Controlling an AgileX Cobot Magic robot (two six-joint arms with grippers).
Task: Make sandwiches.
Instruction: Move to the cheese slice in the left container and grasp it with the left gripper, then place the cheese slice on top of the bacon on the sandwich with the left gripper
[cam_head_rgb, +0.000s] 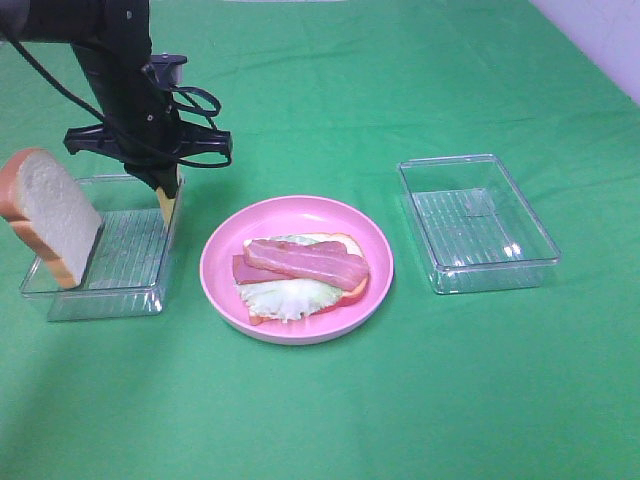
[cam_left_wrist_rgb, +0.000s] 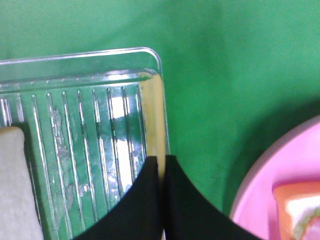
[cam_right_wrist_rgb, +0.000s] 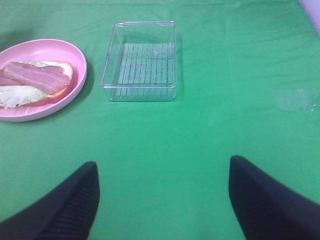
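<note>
Three layers down on the pink plate (cam_head_rgb: 218, 262): bread (cam_head_rgb: 352, 288), lettuce (cam_head_rgb: 285, 298), ham (cam_head_rgb: 305, 262). Looks to be the cheese step: pinches the yellow cheese square (cam_left_wrist_rgb: 154, 117), upright against the left tray (cam_left_wrist_rgb: 150, 52)'s wall, in the pressed-together left claw (cam_left_wrist_rgb: 161, 160). Probably calls next for a lift clear of the rim, then a carry to the plate. Holds the right claw (cam_right_wrist_rgb: 162, 200) spread above the desk (cam_right_wrist_rgb: 225, 125). Hides the grip's depth behind black fingers (cam_left_wrist_rgb: 135, 205).

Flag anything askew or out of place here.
The bread slice stands tilted at the outer end of the left tray, not flat. The cheese stands on edge against its wall, pinched by the left gripper.
</note>
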